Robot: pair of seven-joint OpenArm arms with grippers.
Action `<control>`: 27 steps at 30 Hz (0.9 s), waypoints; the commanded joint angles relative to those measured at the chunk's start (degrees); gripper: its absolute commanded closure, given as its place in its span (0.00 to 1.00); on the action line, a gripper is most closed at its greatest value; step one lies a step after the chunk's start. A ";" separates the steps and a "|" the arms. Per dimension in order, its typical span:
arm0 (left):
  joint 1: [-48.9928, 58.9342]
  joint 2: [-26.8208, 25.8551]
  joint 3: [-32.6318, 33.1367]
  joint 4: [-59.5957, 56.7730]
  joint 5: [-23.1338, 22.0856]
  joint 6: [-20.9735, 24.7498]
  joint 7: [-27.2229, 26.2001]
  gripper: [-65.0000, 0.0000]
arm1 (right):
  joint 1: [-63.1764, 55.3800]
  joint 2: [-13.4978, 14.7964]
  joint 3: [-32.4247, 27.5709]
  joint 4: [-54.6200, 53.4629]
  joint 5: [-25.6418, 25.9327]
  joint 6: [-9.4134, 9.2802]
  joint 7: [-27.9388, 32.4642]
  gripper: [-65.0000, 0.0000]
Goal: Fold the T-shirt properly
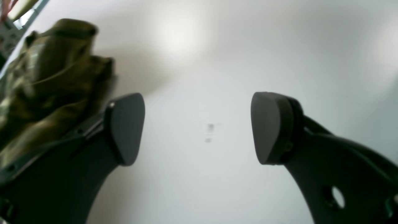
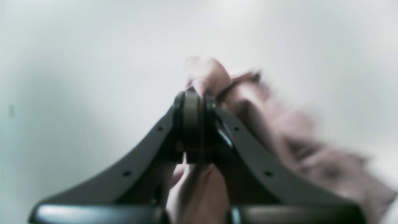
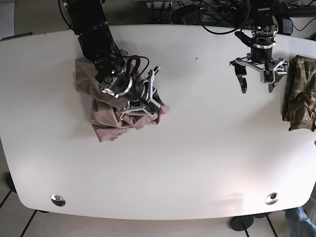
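Note:
A dusty-pink T-shirt point(image 3: 106, 118) lies crumpled on the white table at the left of the base view. My right gripper point(image 3: 159, 104) is shut on a fold of that shirt at its right edge; the right wrist view shows the pink cloth point(image 2: 206, 73) pinched between the closed fingertips point(image 2: 192, 105). My left gripper point(image 3: 256, 85) is open and empty, hovering above bare table at the upper right; its two pads point(image 1: 127, 127) stand wide apart in the left wrist view.
A folded olive camouflage shirt point(image 3: 301, 91) lies at the table's right edge, beside my left gripper; it also shows in the left wrist view point(image 1: 53, 77). Cables point(image 3: 217, 12) hang behind the far edge. Round metal caps point(image 3: 58, 199) sit near the front edge.

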 commanded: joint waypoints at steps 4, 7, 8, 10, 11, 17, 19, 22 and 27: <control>-0.04 2.31 2.02 1.97 -0.89 -5.78 -1.41 0.23 | 12.80 -0.33 4.45 13.40 1.19 0.19 -10.35 0.97; 0.14 2.13 6.68 2.06 -0.36 -5.78 -1.41 0.23 | 22.91 -0.07 6.47 16.21 1.37 0.45 -16.15 0.97; 0.14 2.13 7.91 2.06 -0.36 -5.78 -1.41 0.23 | 27.13 -0.07 6.91 16.30 1.37 0.54 -17.74 0.97; 0.14 2.13 9.49 2.14 -0.36 -5.78 -1.41 0.23 | 32.49 0.02 6.91 16.30 1.37 1.59 -19.50 0.97; 0.22 2.13 10.29 2.23 -0.36 -5.78 -1.41 0.23 | 34.96 0.02 6.91 16.30 1.37 2.03 -20.73 0.97; 0.22 2.22 12.31 2.23 -0.36 -5.78 -1.41 0.23 | 43.39 -0.16 7.00 16.48 1.19 4.58 -25.21 0.97; -0.04 2.22 12.22 2.23 -0.36 -5.78 -1.41 0.23 | 41.64 -0.25 7.00 16.13 1.37 4.32 -25.21 0.95; -0.13 2.22 12.13 1.97 -0.36 -5.78 -1.41 0.23 | 35.66 -1.21 7.96 14.37 1.46 4.23 -24.86 0.71; -0.22 2.13 12.04 1.62 -0.28 -5.78 -1.41 0.23 | 24.49 -4.11 7.08 -1.37 1.37 4.23 -10.79 0.16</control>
